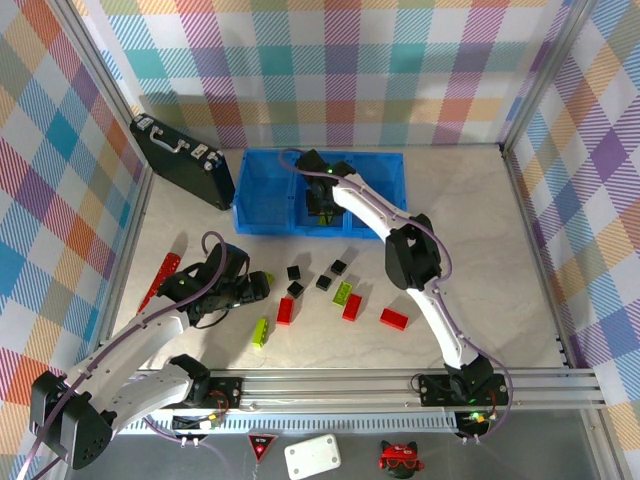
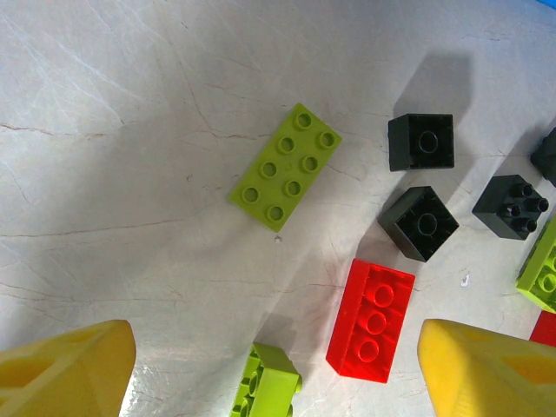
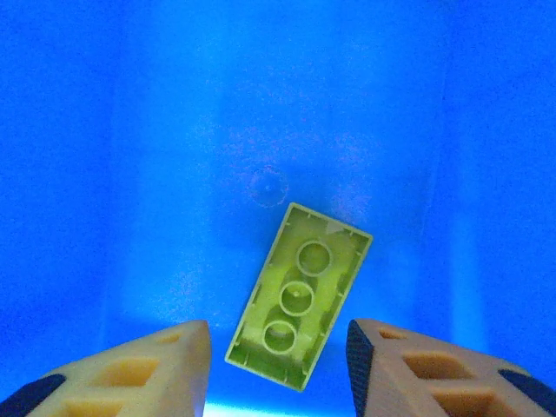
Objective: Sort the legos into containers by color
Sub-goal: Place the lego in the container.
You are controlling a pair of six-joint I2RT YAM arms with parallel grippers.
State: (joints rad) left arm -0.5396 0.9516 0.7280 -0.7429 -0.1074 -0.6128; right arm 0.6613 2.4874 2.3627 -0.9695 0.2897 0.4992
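Lime brick [image 2: 265, 382] — cut off below.

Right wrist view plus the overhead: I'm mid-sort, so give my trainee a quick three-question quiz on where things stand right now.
1. True or false: the right gripper is clamped on a red brick.
2. Which bin of the blue containers is the right gripper over? A) left B) middle C) right
3. Fill in: ___ black bricks lie on the table.
Key: 1 false: it is open, and a lime-green brick sits apart from it, underside up, in the bin. 2 B. 3 four.
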